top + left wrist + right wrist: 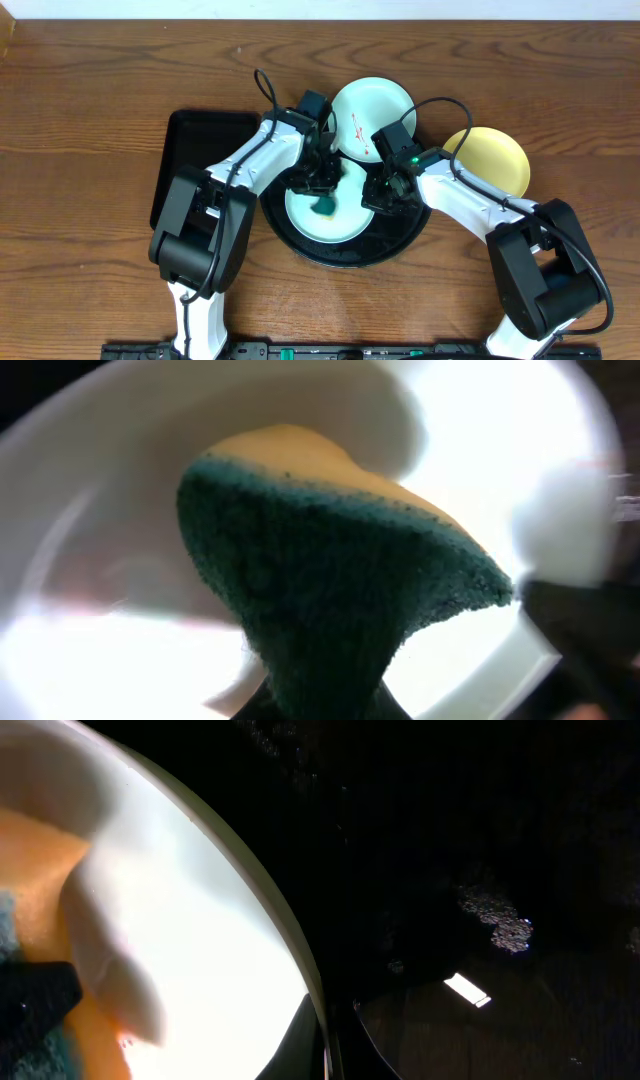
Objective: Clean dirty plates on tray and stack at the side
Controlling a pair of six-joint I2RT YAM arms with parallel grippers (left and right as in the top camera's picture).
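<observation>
A pale mint plate (345, 222) lies on the round black tray (392, 238). My left gripper (320, 188) is shut on a green and yellow sponge (322, 207) and presses it on this plate. In the left wrist view the sponge (330, 570) fills the middle, over the bright plate (500, 430). My right gripper (383, 192) is shut on the plate's right rim. The right wrist view shows the rim (290, 955) between its fingers (325, 1042). A second mint plate (372, 118) with red smears lies on the back part of the tray. A yellow plate (490, 160) lies at the right.
A smaller rectangular black tray (200, 160) lies on the wooden table to the left of the round tray. The two arms cross over the tray from the front left and front right. The glossy black tray floor (470, 870) shows in the right wrist view.
</observation>
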